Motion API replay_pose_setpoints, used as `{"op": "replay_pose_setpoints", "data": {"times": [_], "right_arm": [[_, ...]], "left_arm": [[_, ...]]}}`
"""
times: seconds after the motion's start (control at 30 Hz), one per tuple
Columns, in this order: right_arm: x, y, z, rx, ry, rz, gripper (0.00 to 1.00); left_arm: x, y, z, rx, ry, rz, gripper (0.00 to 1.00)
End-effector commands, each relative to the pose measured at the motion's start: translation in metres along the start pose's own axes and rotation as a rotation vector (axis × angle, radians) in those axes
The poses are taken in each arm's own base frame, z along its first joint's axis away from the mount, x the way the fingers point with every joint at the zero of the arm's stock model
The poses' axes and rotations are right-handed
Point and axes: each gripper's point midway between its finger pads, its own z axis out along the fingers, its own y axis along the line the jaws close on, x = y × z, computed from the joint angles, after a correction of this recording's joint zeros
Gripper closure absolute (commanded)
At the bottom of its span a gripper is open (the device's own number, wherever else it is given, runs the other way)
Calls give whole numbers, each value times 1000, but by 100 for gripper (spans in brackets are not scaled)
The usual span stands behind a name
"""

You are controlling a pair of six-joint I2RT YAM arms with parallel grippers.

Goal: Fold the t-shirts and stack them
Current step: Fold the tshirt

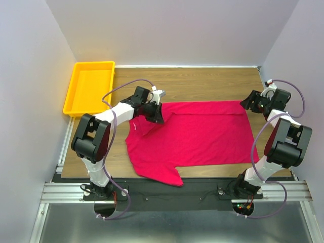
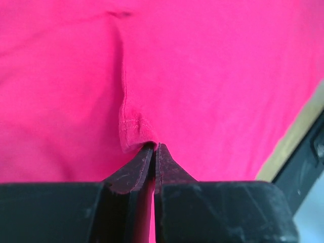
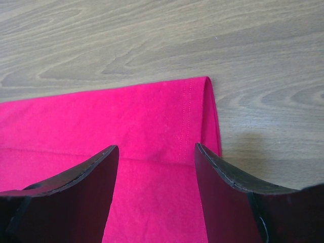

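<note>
The crimson-red t-shirt (image 1: 202,134) lies spread across the wooden table (image 1: 202,83), with one sleeve pointing toward the near edge. My left gripper (image 1: 156,114) sits at the shirt's far-left part and is shut on a ribbed edge of the fabric. In the left wrist view the jaws (image 2: 154,147) meet with a pinch of the t-shirt (image 2: 132,126) caught at their tips. My right gripper (image 1: 251,102) hovers at the shirt's far-right corner. In the right wrist view it (image 3: 156,147) stands open over the hemmed corner of the t-shirt (image 3: 126,116), with nothing between its fingers.
A yellow plastic tray (image 1: 81,104) stands at the table's back left. Bare wood (image 3: 152,40) lies beyond the shirt's far edge and to its right. White walls close in the back and both sides.
</note>
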Motion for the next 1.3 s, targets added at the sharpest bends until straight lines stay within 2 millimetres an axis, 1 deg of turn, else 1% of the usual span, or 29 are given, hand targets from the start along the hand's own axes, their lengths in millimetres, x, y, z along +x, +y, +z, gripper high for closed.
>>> {"op": "replay_pose_setpoints", "data": {"times": [0.0, 0.07, 0.1, 0.13, 0.23, 0.27, 0.3, 0.33, 0.4, 0.43, 0.47, 0.6, 0.67, 0.7, 0.73, 0.77, 0.8, 0.83, 0.9, 0.93, 0.97, 1.0, 1.03, 1.07, 1.1, 1.13, 1.17, 1.2, 1.27], "right_arm": [[-15, 0, -6, -5, -42, -9, 33], [-16, -2, -8, -7, -44, -5, 33], [-16, -1, -8, -8, -45, -6, 33], [-17, -2, -8, -7, -47, -6, 33], [-17, -2, -9, -8, -48, -4, 33], [-17, -2, -10, -10, -48, -2, 33], [-17, -3, -10, -8, -49, -1, 33], [-17, -3, -10, -8, -49, 0, 33], [-18, -3, -11, -9, -52, 0, 33], [-18, -3, -11, -11, -51, 0, 33], [-18, -3, -11, -11, -52, 1, 33], [-18, -1, -11, -28, -50, 2, 33], [-17, 3, -11, -46, -43, 3, 33], [-18, 8, -13, -74, -39, -20, 33], [-17, 13, -16, -96, -19, -14, 33], [-19, 18, -18, -125, -19, -61, 33], [-15, 26, -23, -168, -1, -95, 32], [-15, 29, -26, -179, 3, -115, 30], [-10, 37, -34, -210, 42, -147, 28], [-11, 37, -38, -212, 47, -223, 27], [0, 38, -45, -208, 99, -216, 25], [0, 33, -49, -175, 118, -253, 25], [1, 30, -56, -152, 130, -330, 23], [12, 29, -63, -129, 177, -332, 23], [23, 18, -70, -69, 226, -357, 22], [32, 14, -76, -47, 263, -382, 22], [42, 13, -87, -30, 307, -420, 22], [52, 4, -95, 21, 355, -440, 21], [86, -1, -109, 35, 456, -462, 21]], "left_arm": [[13, -27, 9, 105, 45, 16, 85], [17, -34, 14, 116, 62, 25, 83], [19, -35, 16, 121, 71, 28, 72], [20, -39, 16, 131, 77, 32, 64], [25, -53, 16, 186, 100, 51, 52], [26, -54, 16, 187, 105, 55, 47], [26, -55, 15, 187, 101, 65, 47], [23, -56, 12, 182, 97, 73, 43], [16, -48, 8, 110, 69, 92, 42], [4, -42, 2, 44, 23, 110, 42], [0, -38, -2, 7, -1, 97, 42], [-28, -32, -16, -97, -114, 91, 42], [-43, -22, -31, -187, -189, 76, 42], [-45, -18, -36, -214, -232, 32, 42], [-57, -17, -56, -260, -311, 18, 42], [-59, -13, -66, -282, -353, -13, 42], [-50, 2, -73, -312, -384, -85, 42], [-57, 0, -93, -310, -460, -112, 42], [-49, 9, -108, -311, -511, -187, 42], [-40, 19, -121, -318, -547, -272, 43], [-33, 24, -127, -325, -558, -320, 43], [-14, 34, -128, -346, -530, -391, 43], [-15, 37, -141, -344, -574, -451, 43], [-3, 40, -143, -358, -553, -502, 43], [8, 44, -143, -372, -534, -541, 42], [23, 44, -142, -387, -494, -582, 42], [27, 42, -145, -383, -496, -626, 42], [45, 42, -141, -394, -448, -667, 42], [59, 35, -138, -369, -414, -712, 42]]}}
